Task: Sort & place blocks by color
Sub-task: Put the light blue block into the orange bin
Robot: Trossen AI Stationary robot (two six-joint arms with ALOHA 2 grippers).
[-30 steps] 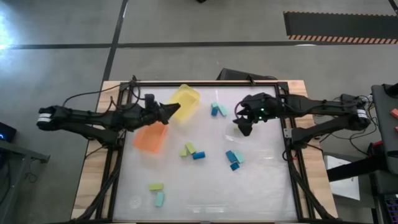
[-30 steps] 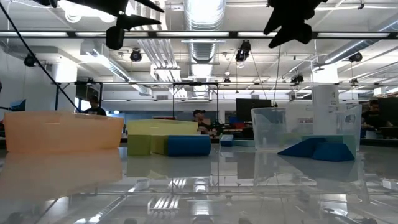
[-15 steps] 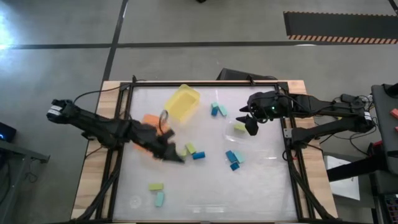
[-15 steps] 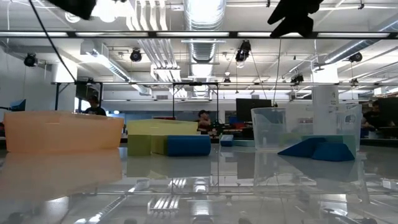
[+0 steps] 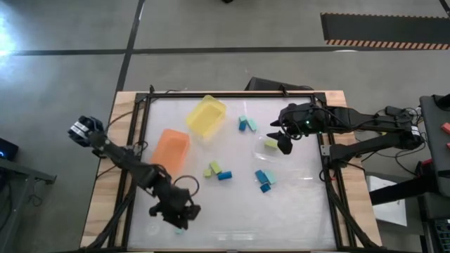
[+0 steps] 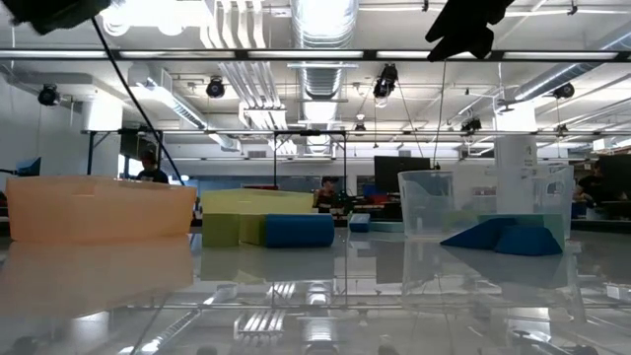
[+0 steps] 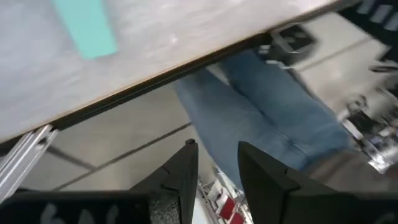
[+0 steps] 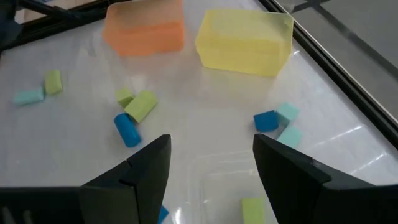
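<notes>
Small blocks in dark blue, light teal and yellow-green lie scattered on the white table: three at the far middle, three [image 5: 216, 171] at the centre and a cluster [image 5: 265, 180] to their right. One yellow-green block [image 8: 252, 210] lies in the clear dish [image 5: 264, 144]. My right gripper [image 5: 282, 145] hovers open above that dish. My left gripper [image 5: 183, 216] hangs open over the near left of the table with nothing between its fingers. A teal block [image 7: 84, 28] lies just below it, near the table's edge.
A yellow bin [image 5: 206, 116] stands at the far left-centre and an orange bin [image 5: 171, 149] just nearer than it. The left wrist view shows the table's near edge [image 7: 155, 81] and a person's jeans [image 7: 261, 118] beyond it. The table's near right part is bare.
My left arm has swung from beside the yellow bin at the far left, across the orange bin, toward the table's near edge, sinking and rolling its wrist as it went. It now hangs over the near left blocks. The blocks and bins lie as before.
</notes>
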